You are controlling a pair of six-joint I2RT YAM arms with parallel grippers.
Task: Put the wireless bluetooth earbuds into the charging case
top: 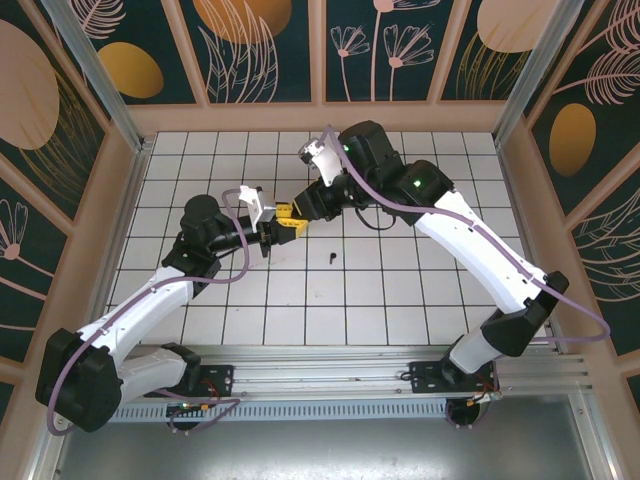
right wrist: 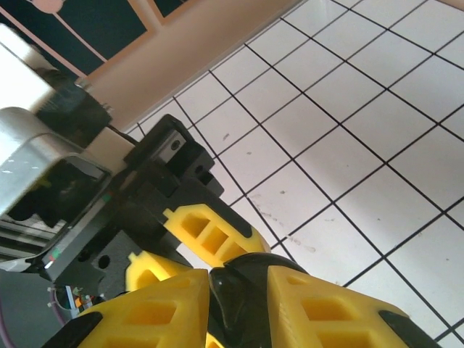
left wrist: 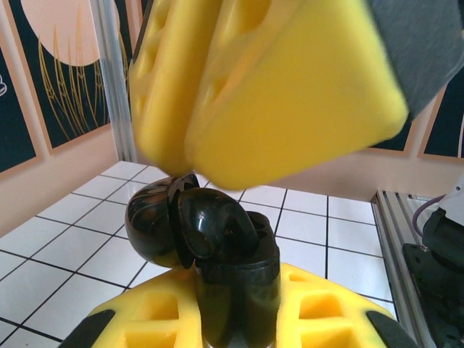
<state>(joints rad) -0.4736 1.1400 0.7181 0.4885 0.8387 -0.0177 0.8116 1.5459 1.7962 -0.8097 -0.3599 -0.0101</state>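
In the top external view, the left gripper [top: 280, 228] and the right gripper [top: 297, 214] are seen meeting tip to tip above the middle of the tiled table [top: 420, 300]. One black earbud [top: 332, 259] is counted on the tiles. It lies apart from both grippers, toward the arm bases and on the right arm's side, so the right arm is judged the nearer. Its long axis seems to run near-to-far, though it is too small for certainty. In the left wrist view, the left gripper [left wrist: 239, 312] is shown clamped on one black charging case [left wrist: 217, 246], which is held off the table with its round lid swung open. Whether an earbud already sits inside cannot be told. In the right wrist view, the right gripper [right wrist: 232, 304] is part open about a black part, probably the same case, just beside a yellow finger [right wrist: 210, 233] of the left gripper.
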